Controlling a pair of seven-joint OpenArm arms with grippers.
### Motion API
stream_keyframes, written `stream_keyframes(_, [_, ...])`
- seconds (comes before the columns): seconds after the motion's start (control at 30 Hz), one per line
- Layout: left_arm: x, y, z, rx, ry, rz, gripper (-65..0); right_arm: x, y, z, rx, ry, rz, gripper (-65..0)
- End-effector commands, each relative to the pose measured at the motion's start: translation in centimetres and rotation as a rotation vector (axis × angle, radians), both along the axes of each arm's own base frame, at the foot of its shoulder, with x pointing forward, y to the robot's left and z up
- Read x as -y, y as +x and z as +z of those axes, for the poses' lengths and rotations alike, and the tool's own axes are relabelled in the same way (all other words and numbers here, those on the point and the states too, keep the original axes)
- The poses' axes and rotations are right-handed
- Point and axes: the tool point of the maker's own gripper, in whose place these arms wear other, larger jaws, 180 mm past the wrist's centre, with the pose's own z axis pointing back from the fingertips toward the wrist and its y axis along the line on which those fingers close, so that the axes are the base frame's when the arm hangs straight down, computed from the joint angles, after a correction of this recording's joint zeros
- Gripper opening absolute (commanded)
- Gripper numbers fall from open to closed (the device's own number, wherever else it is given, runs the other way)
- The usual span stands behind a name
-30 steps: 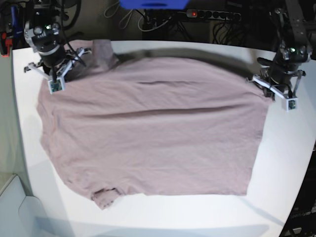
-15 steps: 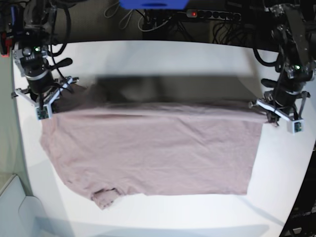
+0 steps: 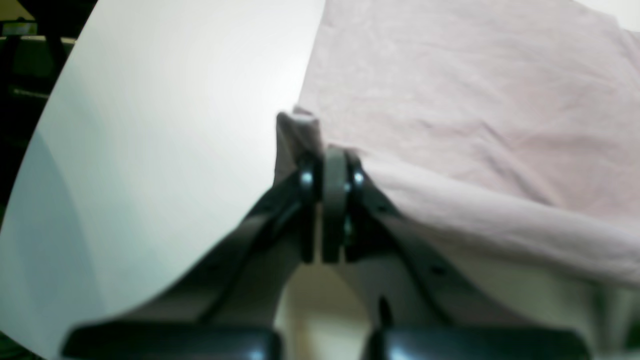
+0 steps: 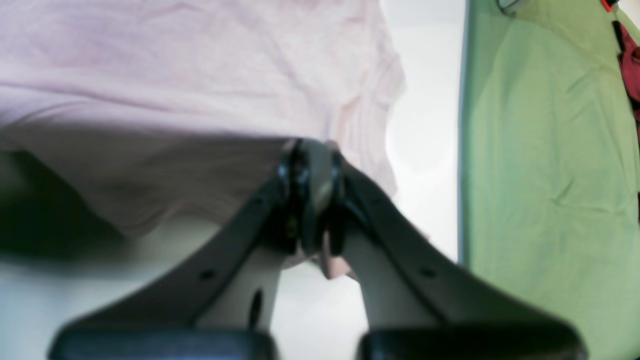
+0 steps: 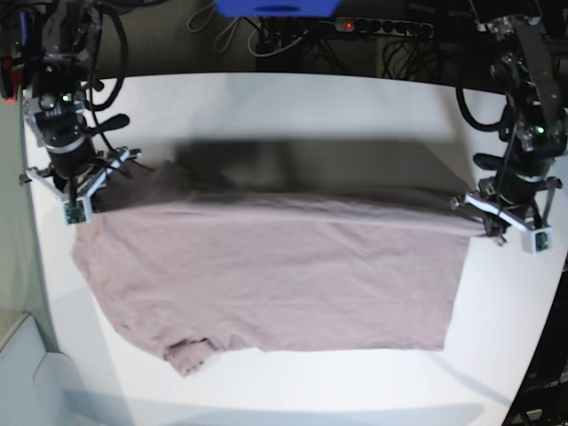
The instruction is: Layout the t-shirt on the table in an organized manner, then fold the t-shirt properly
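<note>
- Since the earlier frame, both arms have carried the far edge of the t-shirt (image 5: 275, 266) nearer, and the fold line sits lower over the body.
- The left gripper (image 3: 330, 175) pinches the hem corner; the right gripper (image 4: 310, 175) pinches cloth at the far left, probably by a sleeve, though blur hides detail.
- The shirt's near half lies flat on the desk (image 5: 266, 98).
- Nothing blocks the fold; the green surface (image 4: 550, 175) lies beyond the desk edge.

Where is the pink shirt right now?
In the base view, the t-shirt lies across the middle of the white table, its far edge lifted between both arms.
</note>
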Motion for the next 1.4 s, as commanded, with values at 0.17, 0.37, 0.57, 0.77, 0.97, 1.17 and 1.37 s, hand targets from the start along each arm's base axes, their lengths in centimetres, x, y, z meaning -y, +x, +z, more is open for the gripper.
stream_keyframes(0.17, [-1.1, 2.6, 5.5, 0.171, 0.04, 0.02, -64.7, 0.6, 1.3, 2.5, 0.079, -0.036, 0.012, -65.0])
stream_keyframes(0.37, [-1.1, 2.6, 5.7, 0.173, 0.046, 0.016, -64.7, 0.5, 1.0, 2.6, 0.08, -0.039, 0.015, -65.0])
stream_keyframes(0.57, [-1.0, 0.7, 2.7, 0.054, 0.034, 0.015, -64.7, -0.3, -0.7, 0.7, 0.003, -0.047, 0.076, -65.0])
stream_keyframes(0.77, [-0.9, -0.9, 0.7, -0.056, 0.026, 0.011, -64.7, -2.6, -1.9, -0.8, -0.088, -0.081, 0.275, -65.0])
stream_keyframes(0.97, [-1.2, -1.6, -0.4, -0.113, 0.025, 0.017, -64.7, -3.6, -2.4, -1.5, -0.12, -0.085, 0.352, -65.0])
stream_keyframes(1.17, [-1.7, -1.4, -1.5, -0.14, 0.011, 0.034, -64.7, -3.5, -0.6, -0.5, -0.082, -0.09, 0.35, -65.0])
stream_keyframes(1.37, [-2.9, -0.5, -3.2, -0.145, -0.013, 0.07, -64.7, -2.9, 1.6, -1.1, -0.08, -0.068, 0.329, -65.0])
